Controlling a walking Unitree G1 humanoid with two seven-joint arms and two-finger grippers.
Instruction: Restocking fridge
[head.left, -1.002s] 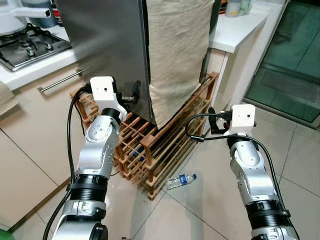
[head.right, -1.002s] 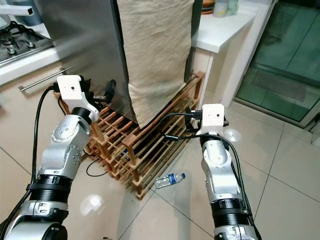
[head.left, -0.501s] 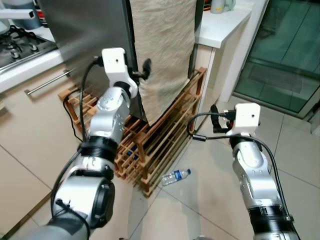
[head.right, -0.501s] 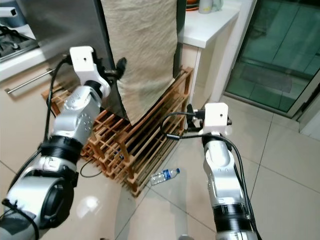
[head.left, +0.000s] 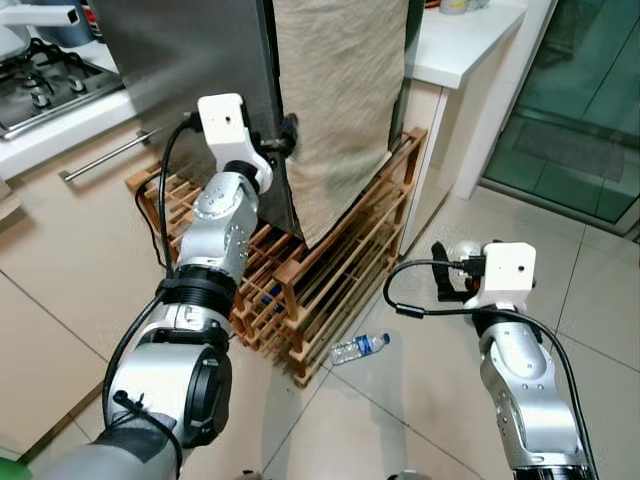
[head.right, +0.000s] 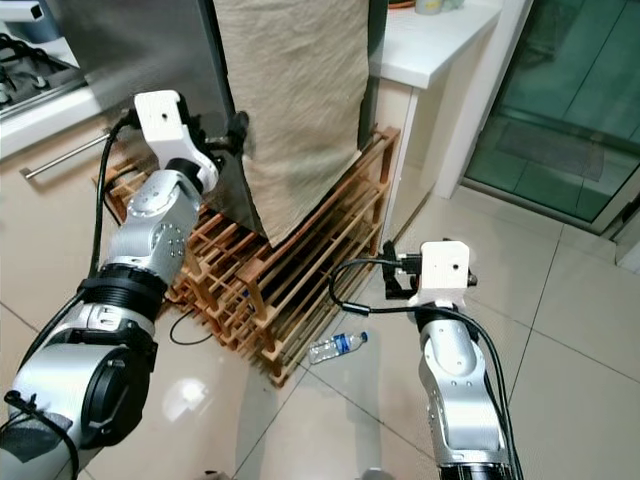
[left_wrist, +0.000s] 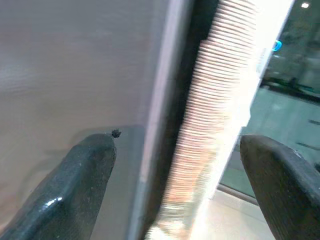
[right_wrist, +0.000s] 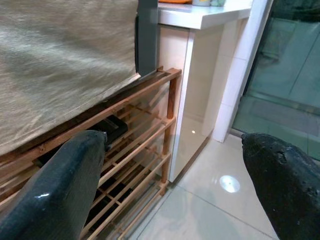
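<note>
**Left gripper at the fridge door edge, right arm held low**

Since half a second ago the right arm has been moved a little at about the same height, its wrist block still seen over the tiled floor (head.left: 600, 300), while the left arm has been kept raised against the fridge. The whole scene has also shifted slightly, which is a move of the camera.

The left gripper (head.left: 285, 135) is held at the lower front corner of the grey fridge door (head.left: 185, 60), where the door meets the beige cloth (head.left: 340, 90) hung over the side. In the left wrist view its fingers (left_wrist: 75, 185) are spread wide, one lying against the grey door face and the other out past the cloth edge, with the door's edge between them; nothing is clamped.

The right gripper (head.left: 445, 285) is held low, well apart from the fridge, pointing toward the wooden rack (head.left: 340, 270) that stands under and beside the fridge. Its fingers (right_wrist: 55, 195) are spread wide and empty in the right wrist view.

A small plastic water bottle (head.left: 360, 348) lies on its side on the floor just beside the rack's front corner. A white counter (head.left: 460, 45) is seen to the right of the fridge, and a gas hob (head.left: 45, 85) to its left.
</note>
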